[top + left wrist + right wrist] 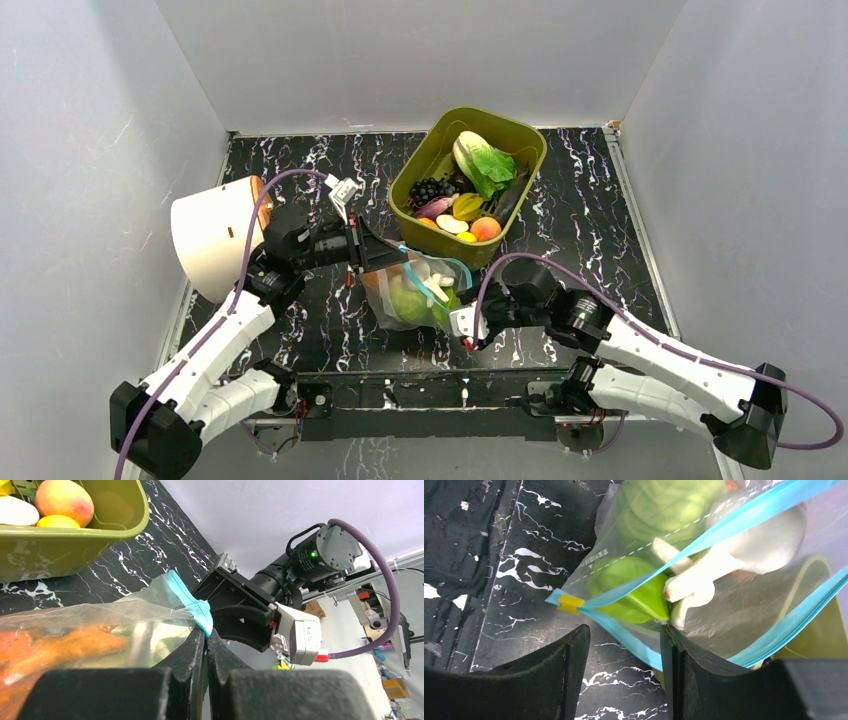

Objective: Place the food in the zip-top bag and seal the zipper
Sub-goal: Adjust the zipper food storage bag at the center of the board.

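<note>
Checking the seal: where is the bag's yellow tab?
Right wrist view: the yellow tab sits at the zipper's left end, just above the open right pincer.

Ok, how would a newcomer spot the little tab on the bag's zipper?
Start at the olive tub; the clear bag lies in front. Where its two light-blue zipper strips meet, beside the right pincer, sits the tab, the bag's only yellow part.

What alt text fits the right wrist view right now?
The open right fingers frame the zipper of the unsealed bag, beside its yellow slider. Green and white food shows inside, over a black marbled table.
</note>
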Robot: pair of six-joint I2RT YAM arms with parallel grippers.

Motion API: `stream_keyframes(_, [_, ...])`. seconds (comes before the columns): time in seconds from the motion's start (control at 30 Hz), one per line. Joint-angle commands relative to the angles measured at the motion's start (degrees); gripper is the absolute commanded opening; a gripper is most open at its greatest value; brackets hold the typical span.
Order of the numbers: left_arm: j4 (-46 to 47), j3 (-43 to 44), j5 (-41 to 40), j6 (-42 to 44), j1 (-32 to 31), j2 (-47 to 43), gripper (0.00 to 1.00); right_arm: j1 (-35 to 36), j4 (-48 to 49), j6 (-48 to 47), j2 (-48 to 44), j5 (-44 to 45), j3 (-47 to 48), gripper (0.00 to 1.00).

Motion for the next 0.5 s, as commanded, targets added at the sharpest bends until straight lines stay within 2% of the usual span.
stream_keyframes(0.0, [3.16, 1.76, 4.03, -1.23, 0.21, 0.35, 0.0, 2.96, 6.49, -3.28, 1.91, 4.54, 0.67, 0.47])
stream_keyframes(0.2, [0.23, 3.62, 4.47, -0.35, 0.19, 0.79, 0.0, 5.74, 7.79, -1.63, 1.38, 3.14, 1.82, 0.02])
stream_keyframes(0.4, [-2.32, 5.1, 5.2, 0.76, 0.19, 0.98, 0.0, 7.14, 3.4, 0.85, -1.26, 2.38, 3.01, 0.0])
stream_keyframes(0.47, [-1.93, 4.86, 5.83, 0.68, 0.19, 1.09, 0.0, 7.32, 2.33, 0.58, -1.72, 3.9, 2.46, 0.04])
